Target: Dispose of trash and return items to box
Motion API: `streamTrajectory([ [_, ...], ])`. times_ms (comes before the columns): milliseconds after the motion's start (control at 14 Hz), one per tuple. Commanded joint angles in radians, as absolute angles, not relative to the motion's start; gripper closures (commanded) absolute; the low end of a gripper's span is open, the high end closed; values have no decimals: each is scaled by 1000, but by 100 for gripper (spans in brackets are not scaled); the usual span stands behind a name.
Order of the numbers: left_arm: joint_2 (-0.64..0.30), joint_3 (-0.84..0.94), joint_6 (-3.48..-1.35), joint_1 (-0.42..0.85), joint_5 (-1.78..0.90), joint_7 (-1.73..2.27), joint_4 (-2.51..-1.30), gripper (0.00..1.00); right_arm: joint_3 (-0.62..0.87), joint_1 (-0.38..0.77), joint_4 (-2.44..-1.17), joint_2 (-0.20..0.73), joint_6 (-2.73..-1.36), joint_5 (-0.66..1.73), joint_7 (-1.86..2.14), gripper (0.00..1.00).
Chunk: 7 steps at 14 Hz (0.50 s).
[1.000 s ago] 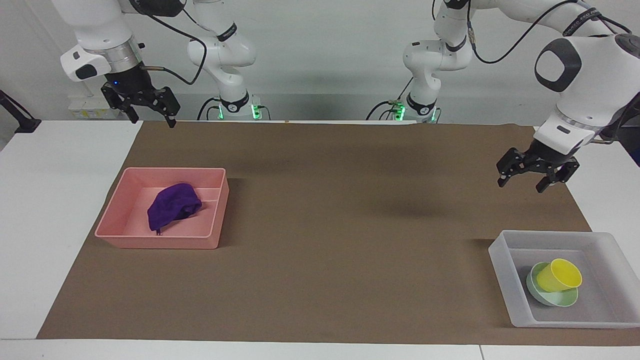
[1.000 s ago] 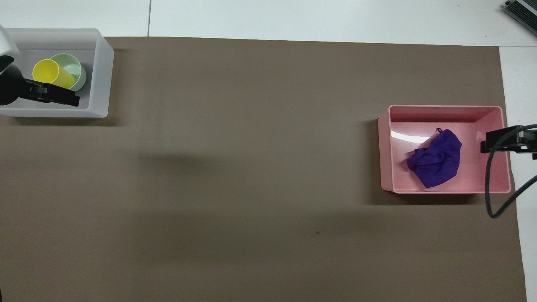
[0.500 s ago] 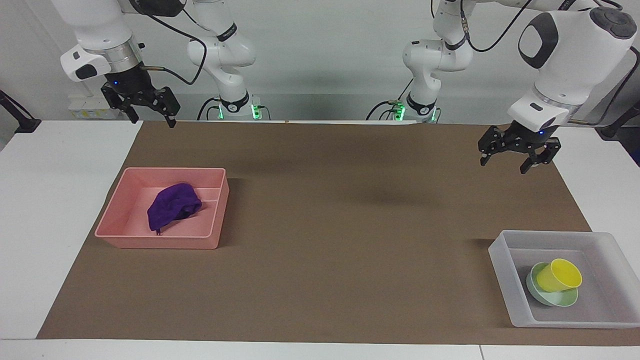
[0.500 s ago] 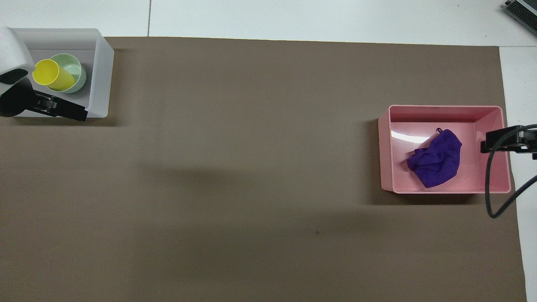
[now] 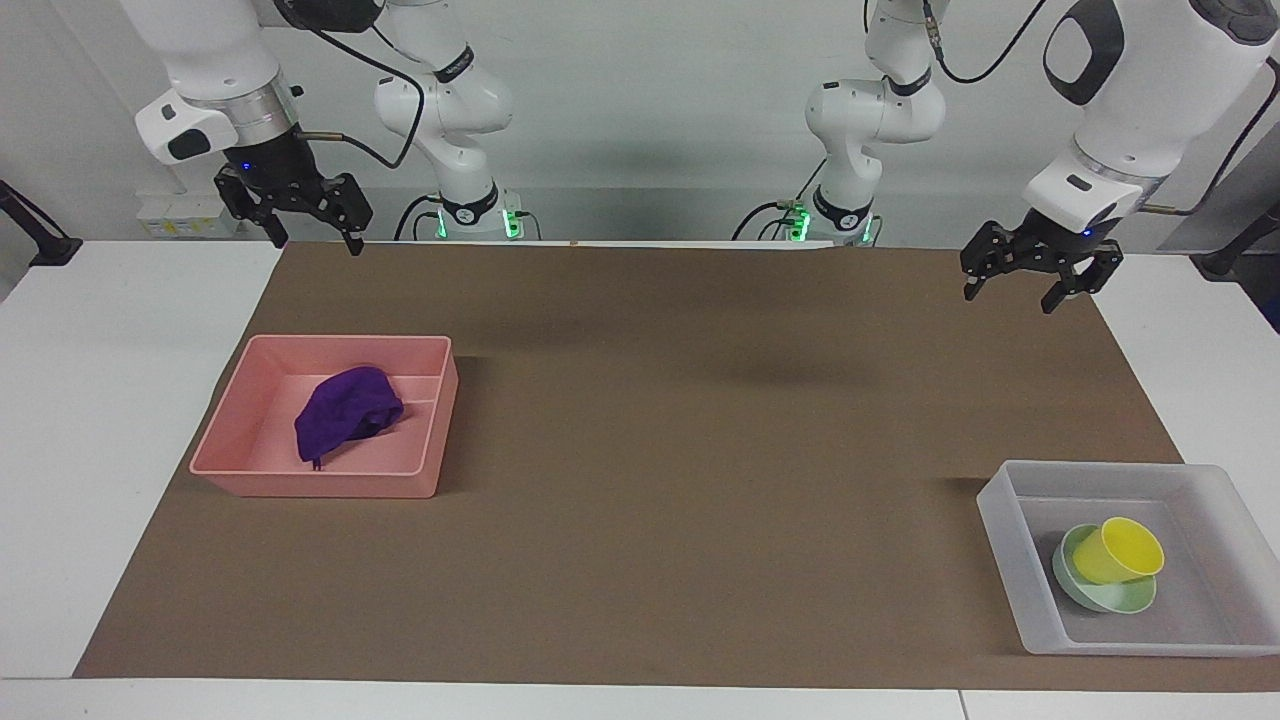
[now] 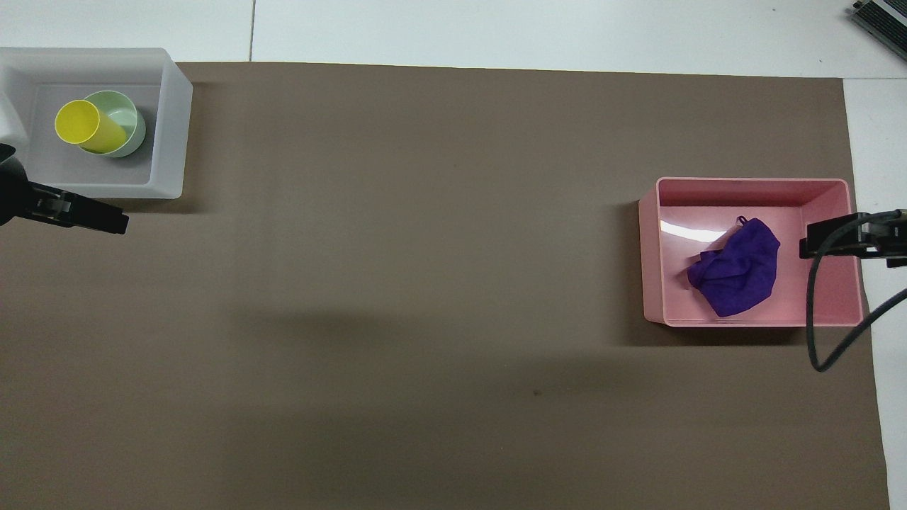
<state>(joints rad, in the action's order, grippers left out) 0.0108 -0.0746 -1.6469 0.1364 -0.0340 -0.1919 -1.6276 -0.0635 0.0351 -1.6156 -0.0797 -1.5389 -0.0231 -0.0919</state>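
Observation:
The purple rag (image 5: 345, 412) lies in the pink tray (image 5: 310, 485) toward the right arm's end of the table; rag (image 6: 737, 265) and tray (image 6: 648, 248) also show in the overhead view. The yellow cup (image 5: 1125, 550) leans tilted in the mint-green bowl (image 5: 1105, 598) inside the translucent box (image 5: 1010, 540) toward the left arm's end. Cup (image 6: 88, 126), bowl (image 6: 131, 113) and box (image 6: 170, 127) show overhead. My left gripper (image 5: 1008, 298) hangs open and empty in the air, over the mat between the box and the robots. My right gripper (image 5: 318, 245) is open and empty, high over the mat's edge by the pink tray.
A brown mat (image 5: 650, 450) covers most of the white table. A dark device corner (image 6: 882, 18) sits at the table's farthest corner on the right arm's end. The right arm's black cable (image 6: 815, 340) hangs over the pink tray's edge in the overhead view.
My left gripper has risen and drawn back toward the robots, off the box. My right gripper has shifted slightly. The rag, cup and bowl have not moved.

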Motion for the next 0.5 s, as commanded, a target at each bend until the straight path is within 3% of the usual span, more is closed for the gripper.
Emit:
streamTrajectory([
  [0, 40, -74, -1644, 135, -14, -169, -1663, 0, -75, 43, -1623, -87, -1545, -9, -104, 0],
  [429, 40, -74, -1644, 132, -14, -170, -1663, 0, -75, 29, -1623, -89, -1536, -9, -98, 0],
])
